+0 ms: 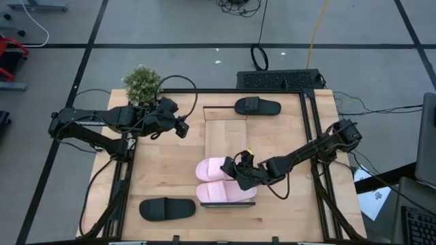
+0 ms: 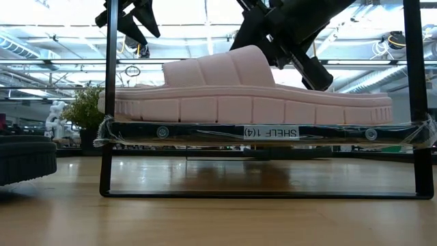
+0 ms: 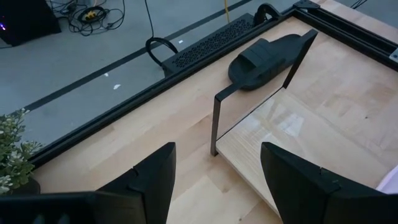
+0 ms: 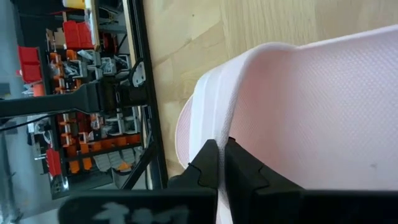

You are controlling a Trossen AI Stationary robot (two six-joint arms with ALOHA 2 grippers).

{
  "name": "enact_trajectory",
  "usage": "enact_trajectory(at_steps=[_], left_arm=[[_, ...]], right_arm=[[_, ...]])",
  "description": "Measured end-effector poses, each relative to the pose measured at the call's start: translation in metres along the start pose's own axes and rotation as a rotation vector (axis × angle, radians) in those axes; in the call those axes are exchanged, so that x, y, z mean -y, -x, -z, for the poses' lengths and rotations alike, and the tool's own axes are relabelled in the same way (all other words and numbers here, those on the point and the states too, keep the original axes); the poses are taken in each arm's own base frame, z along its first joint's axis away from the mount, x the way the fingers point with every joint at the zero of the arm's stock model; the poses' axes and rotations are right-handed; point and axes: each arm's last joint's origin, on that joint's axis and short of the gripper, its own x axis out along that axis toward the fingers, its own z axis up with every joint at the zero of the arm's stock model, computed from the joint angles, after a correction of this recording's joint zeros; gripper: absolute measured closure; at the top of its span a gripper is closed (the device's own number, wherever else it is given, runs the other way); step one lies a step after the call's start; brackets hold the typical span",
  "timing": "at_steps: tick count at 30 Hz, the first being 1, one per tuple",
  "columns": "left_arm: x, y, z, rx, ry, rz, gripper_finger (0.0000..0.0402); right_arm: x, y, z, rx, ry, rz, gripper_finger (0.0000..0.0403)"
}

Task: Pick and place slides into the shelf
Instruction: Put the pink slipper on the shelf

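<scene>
Right gripper (image 1: 240,175) over the two pink slides (image 1: 219,181) on the shelf (image 1: 225,133) — fingers (image 4: 219,163) nearly together in the wrist view, at a pink strap edge; actual grip not discernible. Left gripper (image 1: 178,127) parked beside the plant (image 1: 142,83), fingers (image 3: 152,180) spread wide, holding nothing. Overhead: one black slide (image 1: 257,106) beyond the shelf's far end, another (image 1: 166,208) near the table's front edge. Far half of the shelf bare. Low view only — label "SHELF (4)".

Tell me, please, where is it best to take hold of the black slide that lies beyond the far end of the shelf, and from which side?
Probably the wide strap of the black slide. It lies flat, sole down, on the table just past the shelf, and the strap arches over an open toe, so fingers can close across its edge. Come from above; the open left gripper is nearer than the right gripper.
</scene>
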Motion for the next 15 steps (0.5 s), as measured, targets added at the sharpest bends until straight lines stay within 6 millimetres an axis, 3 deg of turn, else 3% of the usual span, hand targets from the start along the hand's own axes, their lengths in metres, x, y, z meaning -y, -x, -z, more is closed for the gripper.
enact_trajectory(at_steps=[15], left_arm=[[-0.0022, -0.0016, -0.0014, 0.004, -0.014, -0.014, 0.0172]], right_arm=[[-0.0018, 0.0008, 0.0013, 0.012, -0.058, -0.029, 0.0403]])
